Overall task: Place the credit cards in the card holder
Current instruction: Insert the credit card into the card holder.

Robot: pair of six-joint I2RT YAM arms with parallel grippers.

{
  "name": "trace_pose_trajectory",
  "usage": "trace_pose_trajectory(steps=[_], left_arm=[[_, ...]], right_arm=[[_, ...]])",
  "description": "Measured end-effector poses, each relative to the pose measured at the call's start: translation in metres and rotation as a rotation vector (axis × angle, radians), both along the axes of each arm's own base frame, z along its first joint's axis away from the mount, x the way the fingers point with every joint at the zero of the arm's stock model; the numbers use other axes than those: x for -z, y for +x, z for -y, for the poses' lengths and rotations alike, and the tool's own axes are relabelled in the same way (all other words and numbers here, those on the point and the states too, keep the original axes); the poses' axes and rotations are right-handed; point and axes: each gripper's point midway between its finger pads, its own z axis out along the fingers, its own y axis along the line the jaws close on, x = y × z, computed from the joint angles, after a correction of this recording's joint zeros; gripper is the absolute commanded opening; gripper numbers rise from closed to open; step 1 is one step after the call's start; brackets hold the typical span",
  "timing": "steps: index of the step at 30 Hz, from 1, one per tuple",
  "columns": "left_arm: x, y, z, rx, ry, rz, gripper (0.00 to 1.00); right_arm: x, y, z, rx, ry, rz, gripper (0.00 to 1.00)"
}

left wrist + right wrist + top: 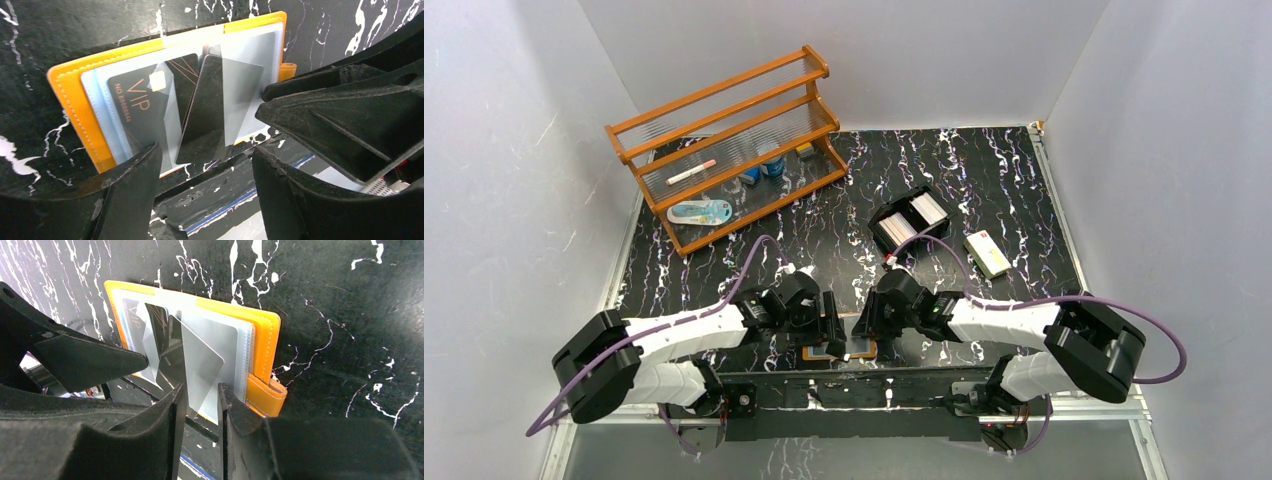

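Observation:
The orange card holder (67, 80) lies open at the table's near edge, seen also in the right wrist view (262, 335) and from above (856, 350). A black VIP credit card (142, 100) sits in a clear sleeve on its left page. A second dark card (202, 115) stands tilted, partly inside a lifted clear sleeve (200, 357). My left gripper (205, 150) is open over the holder's near edge, nothing between its fingers. My right gripper (201, 387) has its jaws a little apart beside the lifted sleeve, with nothing in the gap. More pale credit cards (928, 209) stand in the black tray (909, 220).
A cream oblong box (987, 253) lies right of the tray. An orange wooden rack (724, 150) with small items stands at the back left. The two grippers (829, 325) (864, 325) nearly meet over the holder. The table's metal front rail (874, 385) runs just below.

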Motion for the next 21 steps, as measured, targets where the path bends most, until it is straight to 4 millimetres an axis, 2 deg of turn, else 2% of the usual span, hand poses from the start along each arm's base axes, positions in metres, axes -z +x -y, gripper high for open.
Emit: trace_pose_trajectory(steps=[21], left_arm=[[0.000, 0.000, 0.016, 0.015, -0.036, -0.043, 0.66]], right_arm=[[0.002, 0.005, -0.009, 0.014, 0.055, 0.017, 0.37]])
